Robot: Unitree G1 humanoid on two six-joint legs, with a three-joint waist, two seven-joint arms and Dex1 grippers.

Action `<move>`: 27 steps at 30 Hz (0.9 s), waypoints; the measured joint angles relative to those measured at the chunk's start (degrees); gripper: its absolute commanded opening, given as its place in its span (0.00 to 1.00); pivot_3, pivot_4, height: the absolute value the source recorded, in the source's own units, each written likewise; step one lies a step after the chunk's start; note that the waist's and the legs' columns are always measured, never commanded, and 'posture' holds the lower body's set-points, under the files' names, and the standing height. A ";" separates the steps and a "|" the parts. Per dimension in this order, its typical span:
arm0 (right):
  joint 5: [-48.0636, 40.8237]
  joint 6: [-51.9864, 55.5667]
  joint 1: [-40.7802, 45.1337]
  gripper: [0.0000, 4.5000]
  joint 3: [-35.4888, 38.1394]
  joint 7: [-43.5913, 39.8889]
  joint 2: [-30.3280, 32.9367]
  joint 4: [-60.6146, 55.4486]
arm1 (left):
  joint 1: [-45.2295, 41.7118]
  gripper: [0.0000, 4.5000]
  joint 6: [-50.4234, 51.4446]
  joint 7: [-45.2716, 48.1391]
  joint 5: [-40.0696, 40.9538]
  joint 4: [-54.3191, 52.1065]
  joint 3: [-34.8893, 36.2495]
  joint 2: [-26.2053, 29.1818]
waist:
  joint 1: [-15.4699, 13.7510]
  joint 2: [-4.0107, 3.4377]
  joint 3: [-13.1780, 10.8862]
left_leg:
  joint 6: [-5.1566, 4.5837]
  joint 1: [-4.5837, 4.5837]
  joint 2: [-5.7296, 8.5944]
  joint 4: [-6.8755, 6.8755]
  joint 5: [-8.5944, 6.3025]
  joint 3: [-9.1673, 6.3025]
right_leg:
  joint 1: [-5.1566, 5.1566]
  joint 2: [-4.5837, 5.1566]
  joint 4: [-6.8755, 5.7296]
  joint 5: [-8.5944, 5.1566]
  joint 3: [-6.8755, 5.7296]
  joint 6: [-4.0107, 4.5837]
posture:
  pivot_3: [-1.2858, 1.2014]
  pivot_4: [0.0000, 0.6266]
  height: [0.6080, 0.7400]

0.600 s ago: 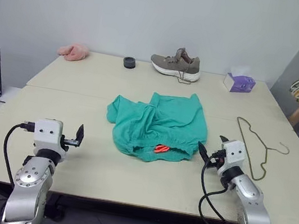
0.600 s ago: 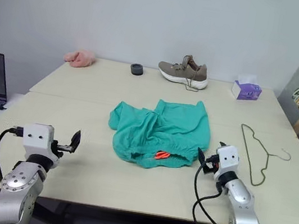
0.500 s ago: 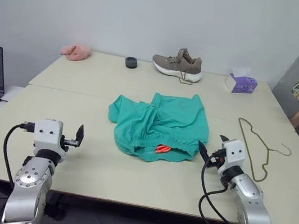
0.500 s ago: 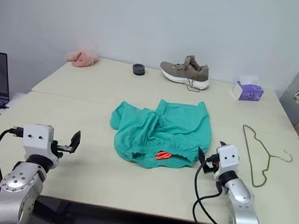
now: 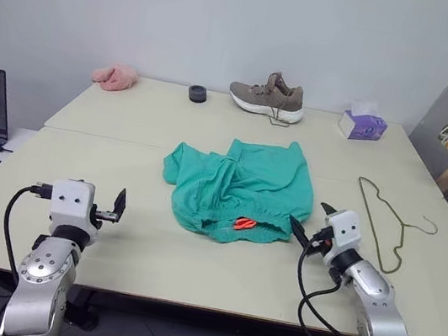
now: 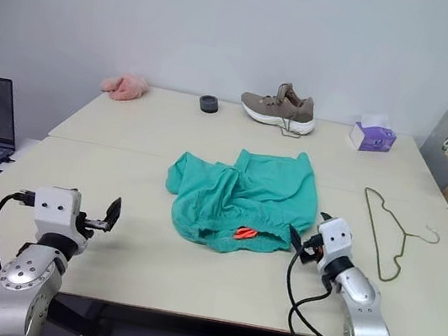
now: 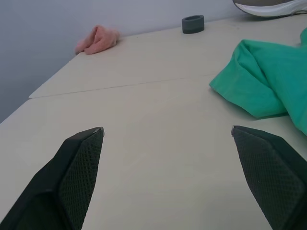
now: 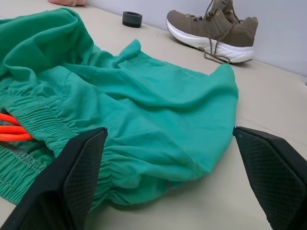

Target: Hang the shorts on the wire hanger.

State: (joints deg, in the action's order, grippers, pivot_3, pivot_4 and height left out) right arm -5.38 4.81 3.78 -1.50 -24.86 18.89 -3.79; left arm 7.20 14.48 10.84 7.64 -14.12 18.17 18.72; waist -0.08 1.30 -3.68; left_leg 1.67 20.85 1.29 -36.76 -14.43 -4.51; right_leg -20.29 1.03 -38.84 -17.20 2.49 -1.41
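And the right end effector has slid toward the centre of the frame in the last half-second, its black fingers now right at the near corner of the crumpled teal-green fabric shorts. It's wide open and holding nothing, so the grasp looks close but not made. The left end effector, lower left, hasn't budged; it's spread just as wide and also empty. The shorts lie mid-frame on the pale beige table, the thin olive-grey wire hanger flat at centre right, well apart from them. The right wrist view shows what the head views can't: the gathered waistband up close, partly between its fingers (a handy target), with the orange-red drawstring outside them to the left. The left wrist view shows bare table between its fingers, the shorts off to one side.
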 measured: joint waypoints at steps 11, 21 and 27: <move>-0.01 -0.66 -0.63 0.99 -2.23 -3.51 1.71 -1.32 | 1.08 1.00 -2.41 7.43 4.15 -1.30 -0.25 0.98 | 0.08 -0.02 -0.03 | 0.02 0.01 0.00 0.02 -0.01 0.02 | 0.00 0.01 0.07 -0.12 0.01 0.20 | 0.53 0.00 1.00; 6.12 -7.42 0.37 0.99 -9.96 -15.83 14.55 -3.98 | 3.47 1.00 -0.71 24.75 11.33 -1.24 -1.04 12.24 | 0.36 -0.12 -0.16 | 0.03 0.00 -0.02 0.09 -0.03 0.06 | -0.05 0.02 0.11 -0.27 -0.01 0.42 | 0.51 0.00 1.00; 17.63 -12.30 8.02 0.99 -14.60 -13.25 15.27 5.19 | 1.60 1.00 0.11 31.25 12.25 -0.80 -2.86 16.92 | 0.68 -0.10 -0.18 | 0.03 -0.01 -0.02 0.08 -0.02 0.07 | -0.20 0.02 0.09 -0.26 -0.01 0.42 | 0.51 0.00 1.00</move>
State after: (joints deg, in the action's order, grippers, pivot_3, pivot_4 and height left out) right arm 12.24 -7.48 11.80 -16.11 -38.11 34.16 1.40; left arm 8.80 14.59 42.09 19.89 -14.91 15.31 35.64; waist 0.61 1.19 -3.86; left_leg 1.71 20.84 1.27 -36.69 -14.46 -4.44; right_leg -20.48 1.05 -38.75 -17.46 2.49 -0.99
